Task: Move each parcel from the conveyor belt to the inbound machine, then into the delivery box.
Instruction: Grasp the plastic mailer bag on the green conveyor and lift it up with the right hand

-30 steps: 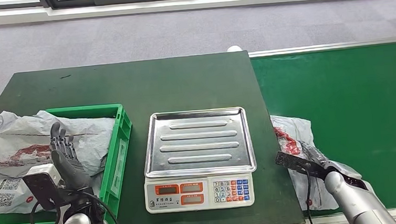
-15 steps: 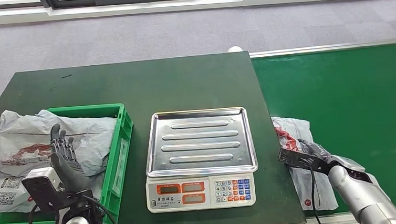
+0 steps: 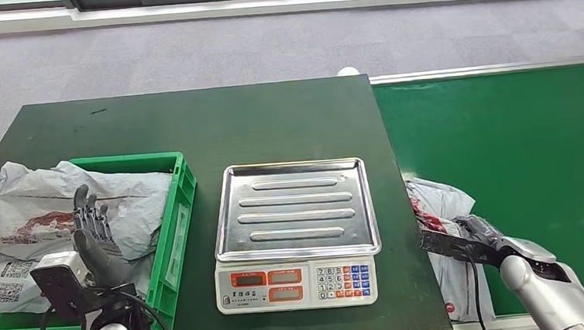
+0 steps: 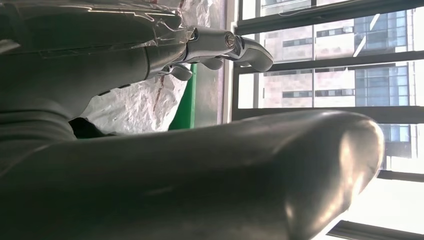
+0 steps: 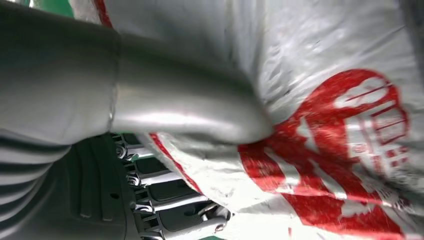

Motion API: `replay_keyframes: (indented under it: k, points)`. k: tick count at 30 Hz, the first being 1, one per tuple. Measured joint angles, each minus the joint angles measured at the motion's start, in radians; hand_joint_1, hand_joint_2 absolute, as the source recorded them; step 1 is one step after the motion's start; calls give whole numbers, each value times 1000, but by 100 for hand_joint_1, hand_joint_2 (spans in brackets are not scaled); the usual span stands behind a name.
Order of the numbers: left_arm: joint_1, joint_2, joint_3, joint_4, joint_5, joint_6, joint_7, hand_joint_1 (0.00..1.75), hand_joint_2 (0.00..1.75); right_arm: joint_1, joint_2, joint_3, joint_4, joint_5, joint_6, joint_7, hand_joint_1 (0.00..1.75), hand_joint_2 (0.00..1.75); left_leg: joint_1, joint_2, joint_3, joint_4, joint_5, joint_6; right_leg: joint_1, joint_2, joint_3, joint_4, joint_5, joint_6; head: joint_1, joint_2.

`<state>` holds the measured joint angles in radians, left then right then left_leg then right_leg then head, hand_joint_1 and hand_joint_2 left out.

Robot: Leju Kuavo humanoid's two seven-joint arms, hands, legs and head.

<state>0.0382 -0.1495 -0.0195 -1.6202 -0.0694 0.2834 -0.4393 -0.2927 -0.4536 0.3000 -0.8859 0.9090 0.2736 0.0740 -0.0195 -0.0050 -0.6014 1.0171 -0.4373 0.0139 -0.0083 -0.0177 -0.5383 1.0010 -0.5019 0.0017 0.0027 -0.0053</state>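
Observation:
A white-grey parcel (image 3: 439, 201) with red print lies at the near left edge of the green conveyor belt (image 3: 521, 157), beside the scale. My right hand (image 3: 480, 233) grips it near its middle. In the right wrist view the thumb (image 5: 190, 112) presses onto the parcel (image 5: 345, 115) and the dark fingers (image 5: 170, 195) curl under its edge. The inbound machine, a scale with a bare steel tray (image 3: 294, 207), stands mid-table. My left hand (image 3: 92, 239) is raised over the green delivery box (image 3: 175, 220), fingers apart and holding nothing; the left wrist view shows its fingers (image 4: 220, 45).
Several crumpled white parcels (image 3: 29, 222) fill the box and spill over its left side. The dark green table (image 3: 193, 125) runs behind the scale. Grey carpet and a window wall lie beyond it.
My right hand has drawn a little right and toward me, and the parcel has shifted with it. My left hand has stayed still over the box.

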Motion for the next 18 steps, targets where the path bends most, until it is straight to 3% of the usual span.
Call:
replay_keyframes:
  k: [10, 12, 15, 18]
  points:
    - [-2, 0, 0, -3, 13, -19, 11, 0, 0, 55, -13, 1, -97, -1, -4, 10, 175, 175, 0, 0, -3, 0, 0, 0, 0, 0, -2, 0, 0, 0, 0, 0]
    - [6, 0, 0, -11, 16, -17, 10, 0, 0, 57, -9, 1, -116, 46, -92, 28, 175, 175, 0, 0, -5, 0, 0, 0, 0, 0, -3, 1, 0, 0, 0, 0]
    - [43, -3, 0, -52, 17, -14, 6, 0, 0, 45, 25, -9, -171, 190, -323, 116, 175, 175, -1, 3, -7, 0, 0, 0, 0, 2, -7, 2, 1, 0, 0, 0]
    - [71, -10, 1, -89, 15, -18, 6, 0, 0, 19, 63, -43, -256, 264, -365, 162, 175, 175, 0, 4, -7, 0, 0, 0, 0, 3, -8, 2, 1, -1, 0, 0]
